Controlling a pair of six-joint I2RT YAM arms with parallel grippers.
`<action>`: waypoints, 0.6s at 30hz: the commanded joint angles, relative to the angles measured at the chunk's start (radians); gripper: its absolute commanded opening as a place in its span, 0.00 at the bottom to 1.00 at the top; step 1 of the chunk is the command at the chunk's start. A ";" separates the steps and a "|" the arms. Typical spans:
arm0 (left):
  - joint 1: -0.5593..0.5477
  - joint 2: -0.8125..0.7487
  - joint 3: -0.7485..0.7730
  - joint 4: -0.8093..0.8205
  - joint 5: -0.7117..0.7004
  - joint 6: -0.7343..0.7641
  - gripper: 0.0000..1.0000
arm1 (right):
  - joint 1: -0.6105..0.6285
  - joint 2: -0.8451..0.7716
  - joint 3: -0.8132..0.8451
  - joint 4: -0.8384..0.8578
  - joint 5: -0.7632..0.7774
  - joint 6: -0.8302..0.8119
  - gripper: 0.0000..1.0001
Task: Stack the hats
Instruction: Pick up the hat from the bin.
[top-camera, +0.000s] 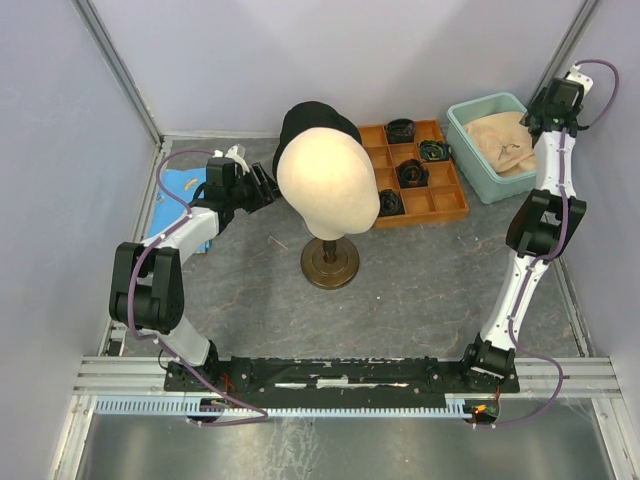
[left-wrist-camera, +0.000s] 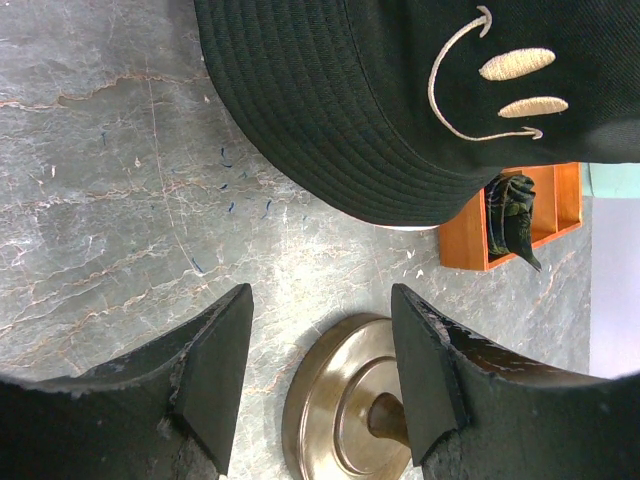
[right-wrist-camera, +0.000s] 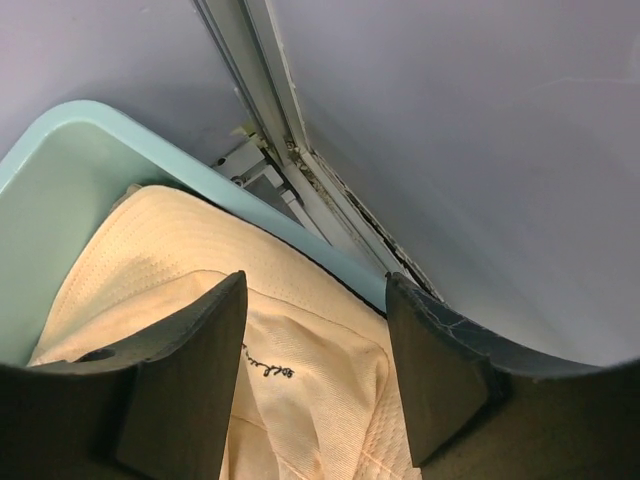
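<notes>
A black cap with a pale smiley logo sits on the far side of the cream mannequin head. My left gripper is open just left of the head, below the cap's brim, with the brown stand base showing between its fingers. A beige hat with small black stitched script lies in the teal tub at the back right. My right gripper hangs over that hat, jaws apart, its fingers either side of the fabric.
An orange compartment tray holding several dark items stands between the head and the tub. A blue sheet lies at the left edge. The enclosure's wall and frame rail run close behind the tub.
</notes>
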 joint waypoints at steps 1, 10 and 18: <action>0.006 0.010 0.034 0.043 0.033 -0.026 0.64 | -0.004 -0.014 -0.019 0.014 -0.019 0.024 0.63; 0.006 0.005 0.018 0.050 0.035 -0.029 0.64 | -0.005 -0.046 -0.085 0.021 -0.044 0.042 0.29; 0.011 0.002 0.016 0.053 0.040 -0.029 0.64 | -0.001 -0.081 -0.100 0.028 -0.092 0.069 0.00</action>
